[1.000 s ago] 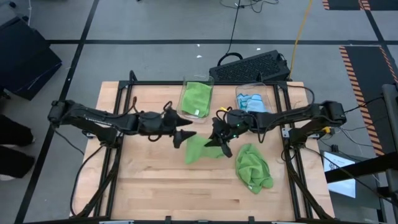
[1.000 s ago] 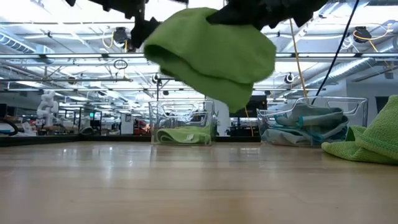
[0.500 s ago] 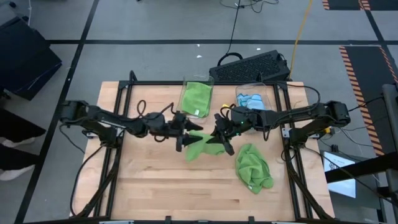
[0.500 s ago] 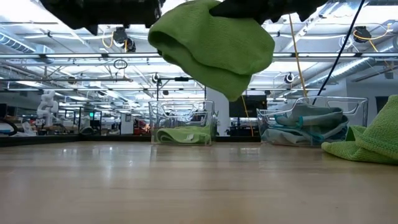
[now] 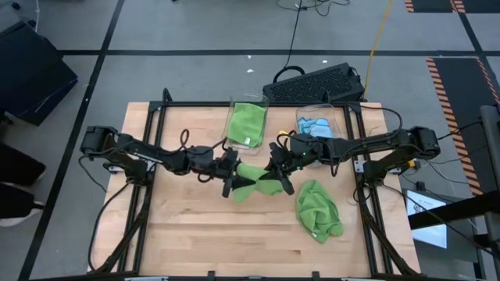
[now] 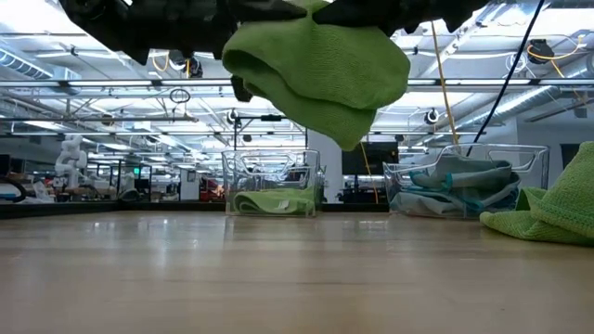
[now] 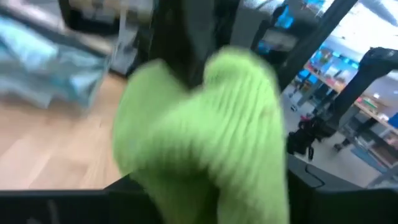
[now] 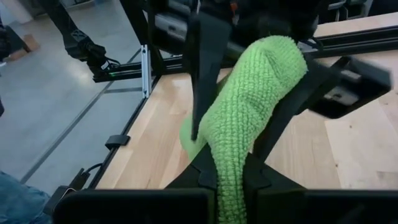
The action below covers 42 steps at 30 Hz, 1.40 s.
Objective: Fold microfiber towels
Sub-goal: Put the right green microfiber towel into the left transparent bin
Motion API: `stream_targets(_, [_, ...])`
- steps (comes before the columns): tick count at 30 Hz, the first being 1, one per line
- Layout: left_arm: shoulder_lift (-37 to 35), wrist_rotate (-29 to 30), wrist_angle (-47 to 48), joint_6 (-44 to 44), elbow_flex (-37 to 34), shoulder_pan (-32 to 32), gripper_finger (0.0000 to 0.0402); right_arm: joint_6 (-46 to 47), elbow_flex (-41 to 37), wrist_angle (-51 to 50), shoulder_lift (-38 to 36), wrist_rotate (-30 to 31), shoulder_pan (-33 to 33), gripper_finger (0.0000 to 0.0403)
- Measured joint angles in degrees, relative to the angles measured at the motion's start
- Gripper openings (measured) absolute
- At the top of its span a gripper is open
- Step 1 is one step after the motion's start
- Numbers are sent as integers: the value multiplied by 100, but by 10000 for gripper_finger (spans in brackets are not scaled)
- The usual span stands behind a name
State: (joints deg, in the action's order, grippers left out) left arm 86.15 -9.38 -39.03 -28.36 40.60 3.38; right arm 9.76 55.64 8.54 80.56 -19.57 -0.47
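Observation:
A lime green microfiber towel (image 5: pixel 254 181) hangs bunched above the middle of the table, clear of the wood in the low view (image 6: pixel 320 70). My right gripper (image 5: pixel 275 178) is shut on it from the right. My left gripper (image 5: pixel 237 178) has come in level from the left and is open, its two fingers (image 8: pixel 202 81) standing on either side of the towel's free end (image 8: pixel 273 62). A second green towel (image 5: pixel 319 209) lies crumpled on the table to the near right. My right gripper pinches a bunched part of the green towel (image 8: pixel 230 177) between its two fingers, coming in nearly level from the table's right. Several layers are gathered in the hold. The towel hangs slack, lifted clear of the table. My left gripper: I cannot tell whether its fingers touch the towel's end.
Two clear bins stand at the table's far edge: one with a folded green towel (image 5: pixel 247 123), one with light blue towels (image 5: pixel 316 125). A black case (image 5: pixel 316 84) lies beyond the far edge. Bare wood (image 5: pixel 195 234) spans the near half except at the right, where the crumpled towel lies.
My left gripper has moved toward the table's right and downward, tipping closer to level, until its fingers stand around the hanging towel's left end. The towel has stayed in place in my right gripper, clear of the table.

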Motion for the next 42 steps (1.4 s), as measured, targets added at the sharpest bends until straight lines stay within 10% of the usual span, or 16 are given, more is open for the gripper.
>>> stream_targets(6, [-1, -180, 337, -31, 0, -2, 143, 1, -2, -20, 0, 7, -27, 6])
stream_targets(11, [-353, -293, 857, -337, 0, -53, 20, 226, -2, -20, -1, 7, -86, 18])
stream_targets(16, [-1081, -238, 2432, -318, 203, -108, 6, 952, -4, -34, -49, 20, -140, 84])
stream_targets(27, [-1252, -816, 7951, 1827, 3170, -1130, 3, 1665, -7, -1297, -942, 902, -133, 231])
stream_targets(42, [1506, -1316, 11200, 4975, 6852, -3140, 2, 2571, -2, -2496, -1472, 1207, 102, 175])
